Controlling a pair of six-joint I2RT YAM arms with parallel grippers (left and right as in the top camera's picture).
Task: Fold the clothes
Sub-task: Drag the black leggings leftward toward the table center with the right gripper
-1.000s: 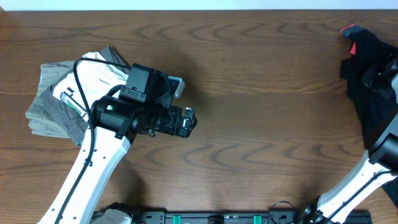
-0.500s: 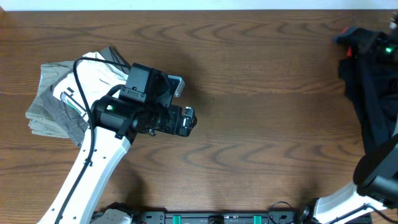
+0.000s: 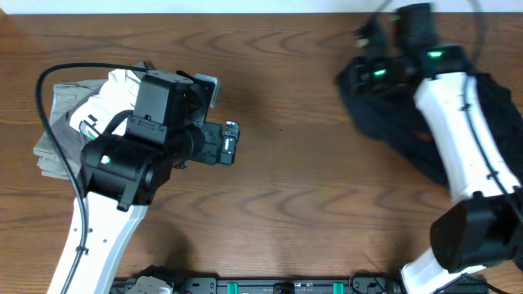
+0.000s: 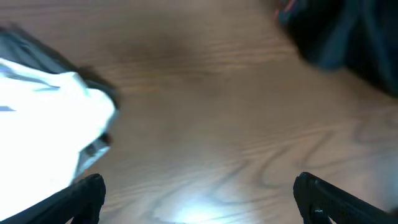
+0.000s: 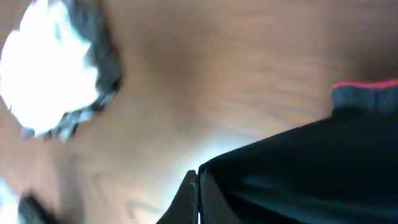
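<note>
A robotics lab: two white jointed robot arms (image 3: 94, 241) on a black base rail (image 3: 278, 287) at a brown wood-grain table (image 3: 310, 196).

Left tool (image 4: 199, 190) gapes wide; right tool (image 5: 195, 186) clamped.

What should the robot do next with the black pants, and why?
Probably drag the black trousers toward the bare middle of the table: the right claw is shut on them, they hang from it at the right side, and the left claw is open.

Black trousers (image 3: 384, 122), waistband (image 5: 364, 98) grey edged coral red. Garment pile (image 3: 53, 147): mottled grey, white. Table (image 3: 310, 188): brown, wavy wood grain. Left arm (image 3: 98, 237): white, black wrist.
</note>
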